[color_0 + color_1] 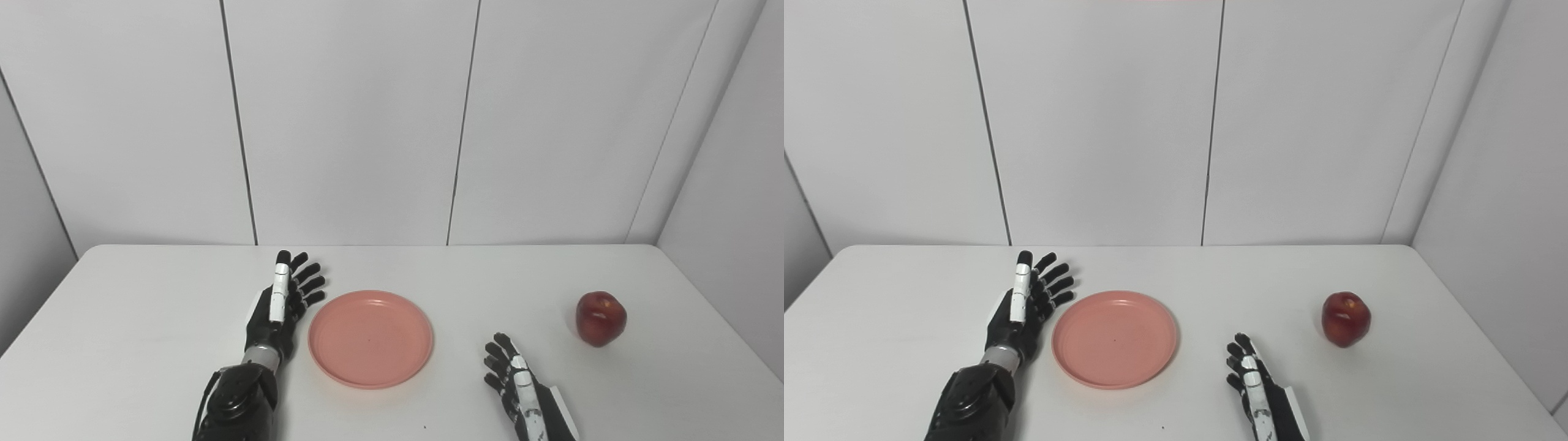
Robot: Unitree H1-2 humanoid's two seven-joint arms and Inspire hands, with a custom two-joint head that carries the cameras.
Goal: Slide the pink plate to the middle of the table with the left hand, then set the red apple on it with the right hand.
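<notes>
The pink plate is lying flat on the white surface, close to the middle and slightly toward the left, so the sliding step looks nearly done or just finishing. The left hand is standing edge-on just beside the plate's left rim, with its fingers spread and straight, holding nothing; whether the side of the palm is actually touching the rim is hard to tell. To finish this step well, the hand should be pressing sideways on the rim low down, keeping the push slow and level so the plate glides without tipping or spinning, and easing off once the plate is centred. The red apple is sitting upright well to the right of the plate, untouched. The right hand is waiting near the front edge between the plate and the apple, fingers apart and empty, well placed to be reaching toward the apple once the plate is settled.
</notes>
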